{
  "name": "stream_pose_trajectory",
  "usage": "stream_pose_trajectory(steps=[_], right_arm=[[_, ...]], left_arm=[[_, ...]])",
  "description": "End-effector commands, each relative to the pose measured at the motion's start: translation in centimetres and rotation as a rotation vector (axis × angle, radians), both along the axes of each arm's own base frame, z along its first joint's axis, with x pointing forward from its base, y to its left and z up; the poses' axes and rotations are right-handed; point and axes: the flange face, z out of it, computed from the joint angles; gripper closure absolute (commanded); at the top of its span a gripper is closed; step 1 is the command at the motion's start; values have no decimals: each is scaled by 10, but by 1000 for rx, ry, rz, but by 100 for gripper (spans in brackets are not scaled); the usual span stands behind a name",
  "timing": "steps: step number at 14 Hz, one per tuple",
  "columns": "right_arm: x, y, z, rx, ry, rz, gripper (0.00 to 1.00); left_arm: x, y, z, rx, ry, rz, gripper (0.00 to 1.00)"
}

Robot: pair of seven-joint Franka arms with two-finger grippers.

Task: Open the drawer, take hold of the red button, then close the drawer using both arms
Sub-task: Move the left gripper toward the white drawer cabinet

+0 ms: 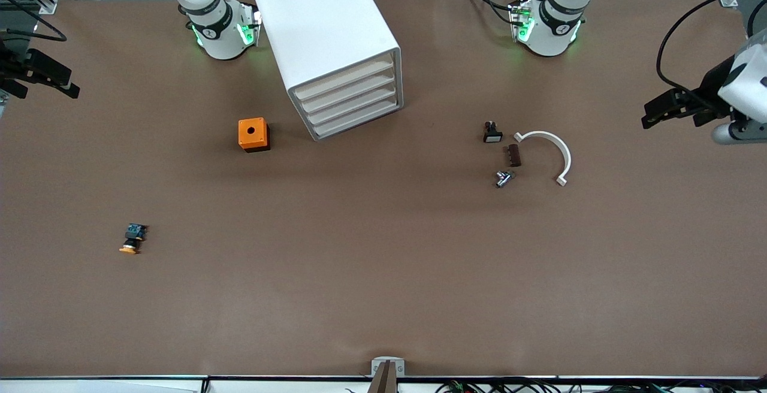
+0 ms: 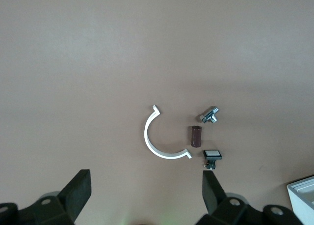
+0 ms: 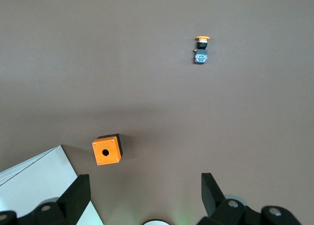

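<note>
At the upper edge of the front view, toward the right arm's end: right gripper, jaws spread wide, holding nothing, hanging over bare table. Waiting.

Lower in the frame, same end: orange-capped push-button lying on its side. Not the target.

Upper middle, going across: orange cube with a round hole, just beside the white cabinet. Cabinet sits skewed, its four drawer fronts facing down-frame. All four drawers shut flush; contents hidden.

The button with the red cap: not seen in any view. Likely inside a shut drawer; a guess.

Toward the left arm's end, mid-frame: small black switch with a white face, brown cylinder, metal fitting, white curved clamp, loosely clustered.

Upper frame edge at that end: left gripper, jaws fully apart, empty, over bare table.

Step in hand: moving the left gripper toward the cluster by the white clamp, already begun. To open a drawer well:
- approach square to the skewed front and pull along the cabinet's own axis
- hook the front strip lip shallowly
- steady the cabinet body with the second arm, since it may slide.
</note>
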Motion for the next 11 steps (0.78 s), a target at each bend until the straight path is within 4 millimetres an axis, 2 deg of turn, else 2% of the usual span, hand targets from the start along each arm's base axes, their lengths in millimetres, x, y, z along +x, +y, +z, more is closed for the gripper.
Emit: stream_pose_trajectory(steps=[1,3,5,7,11], right_arm=[[-8,0,2,6,-4,7,0],[-8,-2,1,-1,0,7,0],[-9,-3,-5,-2,12,6,0],[-9,-2,-4,-2,11,7,0],[-9,0,-5,-2,12,10,0]], left_arm=[[16,2,-35,21,73,2,0],[22,-5,-64,11,154,-6,0],[29,-25,-95,11,209,-21,0],[30,-60,-117,37,248,12,0],[23,-145,-159,117,298,103,0]])
